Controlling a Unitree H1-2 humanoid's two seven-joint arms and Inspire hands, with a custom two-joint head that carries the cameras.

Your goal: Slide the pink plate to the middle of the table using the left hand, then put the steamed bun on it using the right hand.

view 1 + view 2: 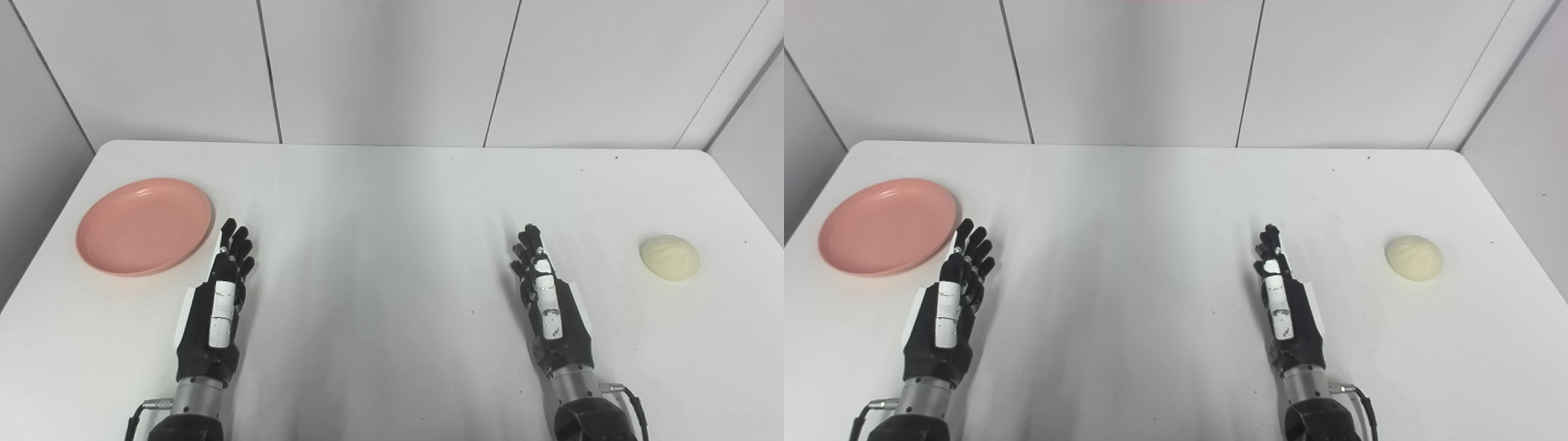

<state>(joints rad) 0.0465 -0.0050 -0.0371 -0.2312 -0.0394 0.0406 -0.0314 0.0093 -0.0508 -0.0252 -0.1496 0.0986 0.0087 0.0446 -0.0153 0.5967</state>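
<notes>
your plate (pixel 144 225) lies flat and bare at the worktop's (pixel 392 202) left. the bun (pixel 669 258) sits dome-up far right. your left hand (pixel 218 306) and right hand (pixel 547 303) hold nothing, fingers extended.

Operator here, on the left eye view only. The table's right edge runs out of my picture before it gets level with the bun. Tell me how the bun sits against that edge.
Observer: In the right eye view the bun lies well inside the table's right edge, with a strip of bare tabletop between them.
Operator: Now tell me what lies beyond that edge at the bun's level.
Observer: Only the grey side wall shows there. It follows the edge past the bun until both leave the picture.
</notes>
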